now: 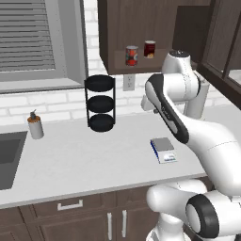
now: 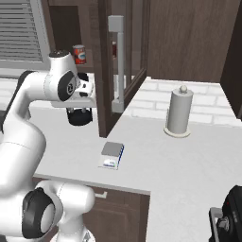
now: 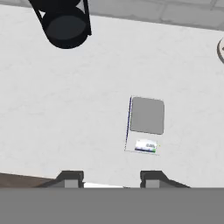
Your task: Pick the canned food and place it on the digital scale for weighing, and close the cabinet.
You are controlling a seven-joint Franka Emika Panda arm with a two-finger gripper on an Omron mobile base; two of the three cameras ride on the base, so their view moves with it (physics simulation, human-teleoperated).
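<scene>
Left base view: cabinet [image 1: 141,28] holds canned food [image 1: 132,55].

rack [image 1: 100,103] black, three-tier | soap bottle [image 1: 35,125] (by sink [image 1: 9,157]) | paper-towel roll [image 2: 180,112] upright

counter [image 1: 80,160]: digital scale [image 1: 163,149], tiered black rack [image 1: 100,102], soap dispenser [image 1: 35,125], paper-towel roll [image 2: 179,112] | cabinet shelf [image 1: 141,67]: canned food [image 1: 132,55], maroon can [image 1: 149,49]

The digital scale [image 1: 163,150] lies on the table [image 1: 84,155] near its front edge. A tiered stand [image 1: 100,103] stands at the back edge, a soap dispenser [image 1: 35,125] to its left. The canned food [image 1: 132,55] sits in the cabinet [image 1: 141,33] above, another can [image 1: 149,49] just beside it.
</scene>
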